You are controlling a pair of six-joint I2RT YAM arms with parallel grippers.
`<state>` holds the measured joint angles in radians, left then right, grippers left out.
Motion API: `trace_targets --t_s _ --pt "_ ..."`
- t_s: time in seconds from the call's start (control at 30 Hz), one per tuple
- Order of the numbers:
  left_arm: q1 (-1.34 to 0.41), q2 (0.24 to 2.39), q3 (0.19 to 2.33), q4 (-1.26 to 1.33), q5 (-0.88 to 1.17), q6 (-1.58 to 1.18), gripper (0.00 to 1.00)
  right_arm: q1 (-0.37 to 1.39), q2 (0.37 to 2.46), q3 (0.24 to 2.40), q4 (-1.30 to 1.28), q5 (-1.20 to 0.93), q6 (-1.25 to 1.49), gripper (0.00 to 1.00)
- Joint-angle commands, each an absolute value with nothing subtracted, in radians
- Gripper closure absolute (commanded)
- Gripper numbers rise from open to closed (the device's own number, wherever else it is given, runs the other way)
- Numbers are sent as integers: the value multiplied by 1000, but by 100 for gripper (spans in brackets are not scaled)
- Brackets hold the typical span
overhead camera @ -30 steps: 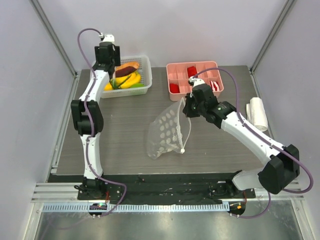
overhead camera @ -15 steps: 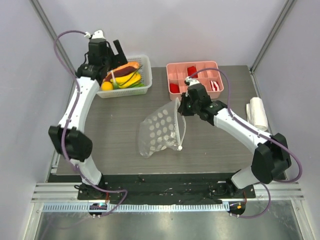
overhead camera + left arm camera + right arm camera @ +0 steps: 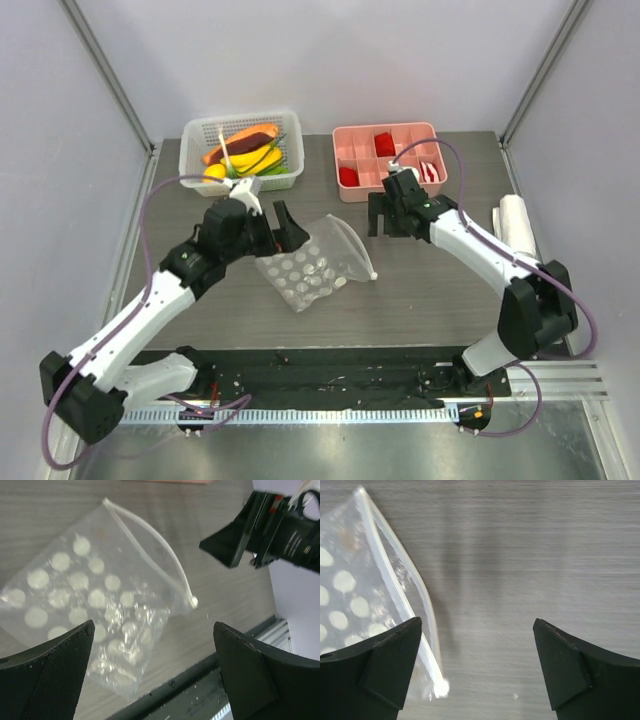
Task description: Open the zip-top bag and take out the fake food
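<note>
The zip-top bag [image 3: 312, 265] lies flat on the table, clear with white dots, its white zip strip [image 3: 150, 550] bowed open toward the right. Nothing shows inside it. The fake food [image 3: 245, 150], an orange-and-maroon sausage piece with yellow bananas, sits in the white basket [image 3: 240, 186] at the back left. My left gripper [image 3: 284, 230] hovers over the bag's left side, open and empty [image 3: 153, 625]. My right gripper [image 3: 387, 222] is just right of the bag, open, its left finger close by the zip strip's end [image 3: 477, 621]. Neither gripper touches the bag [image 3: 355, 595].
A pink divided tray [image 3: 390, 127] with red and white blocks stands at the back right. A white roll [image 3: 515, 225] lies at the right table edge. The black front rail [image 3: 190, 680] runs close below the bag.
The right gripper opened and let go of the bag's zip edge, and the bag dropped flat. The left arm swung from the basket down to the bag, its jaws wide.
</note>
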<state>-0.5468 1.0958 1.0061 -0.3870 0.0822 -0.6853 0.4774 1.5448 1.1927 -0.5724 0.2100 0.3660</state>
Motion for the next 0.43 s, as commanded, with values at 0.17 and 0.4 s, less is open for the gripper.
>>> trace_targets --t_s 0.17,0.4 --pt "-623 721 772 -317 -38 -778 0 483 1159 1045 -667 325 429 0" --pt "-623 574 790 -324 -9 -730 0 485 950 927 -525 214 420 0"
